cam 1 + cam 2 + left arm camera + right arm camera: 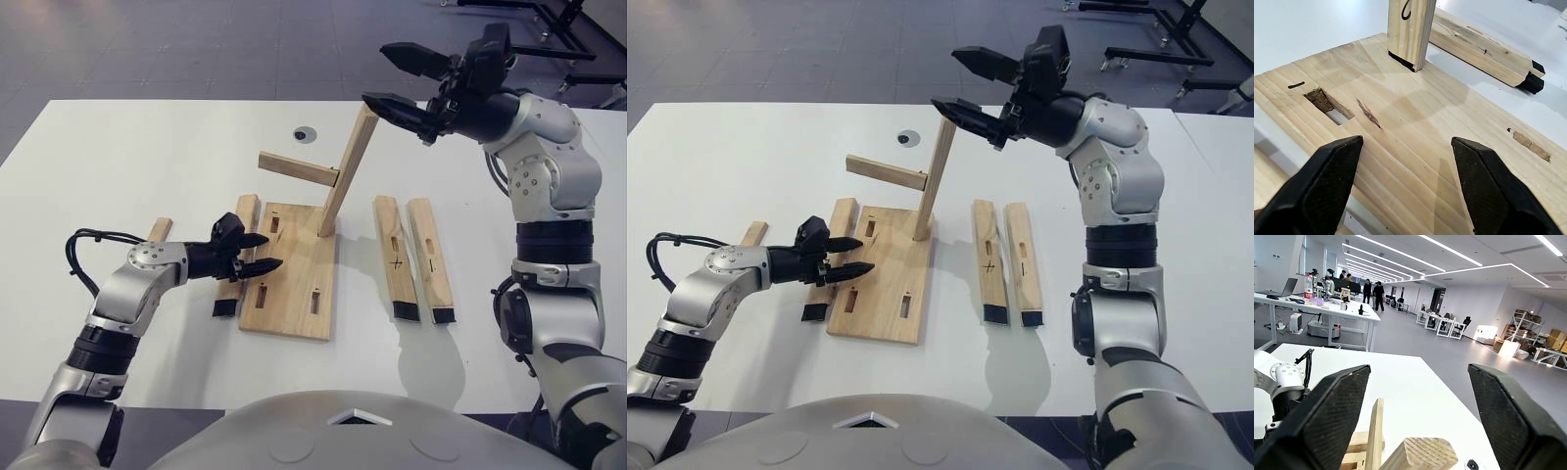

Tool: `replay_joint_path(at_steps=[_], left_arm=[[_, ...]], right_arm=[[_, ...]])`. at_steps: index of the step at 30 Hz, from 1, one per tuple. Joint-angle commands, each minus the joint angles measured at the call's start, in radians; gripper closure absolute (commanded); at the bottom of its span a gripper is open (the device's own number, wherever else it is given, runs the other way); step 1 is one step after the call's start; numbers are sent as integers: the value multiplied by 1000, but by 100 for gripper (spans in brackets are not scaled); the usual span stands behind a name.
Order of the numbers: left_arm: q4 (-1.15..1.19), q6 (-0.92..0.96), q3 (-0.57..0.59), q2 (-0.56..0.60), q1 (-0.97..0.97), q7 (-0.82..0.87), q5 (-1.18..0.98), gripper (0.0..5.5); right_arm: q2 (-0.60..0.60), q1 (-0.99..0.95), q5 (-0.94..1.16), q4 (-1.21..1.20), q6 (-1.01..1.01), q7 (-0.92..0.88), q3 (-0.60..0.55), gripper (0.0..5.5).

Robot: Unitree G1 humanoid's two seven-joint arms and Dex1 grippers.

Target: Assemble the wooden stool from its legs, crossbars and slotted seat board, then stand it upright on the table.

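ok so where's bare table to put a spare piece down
Widest bare patch: the far left of the table, beyond the left gripper. Also the near strip in front of the seat board and two loose legs. Crowded: around the board, where the upright leg stands under the right gripper.

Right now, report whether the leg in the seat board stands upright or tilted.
Tilted: the leg has its foot in the seat board, top leaning toward the robot's right.
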Motion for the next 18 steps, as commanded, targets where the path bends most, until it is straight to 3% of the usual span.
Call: replay_joint_path(at_steps=[1,7,13,18], left_arm=[[41,23,-46,11,26,-2,41,218],[46,16,-55,8,29,-1,41,218],[102,-20,-60,2,29,-9,45,218],[148,-53,-59,2,27,-17,50,218]], right_arm=[[-5,-1,-26,-10,-13,-6,8,184],[10,17,-37,41,6,6,31,184],[-12,175,-83,-9,76,87,190,184],[-27,156,-78,-21,72,73,183,184]])
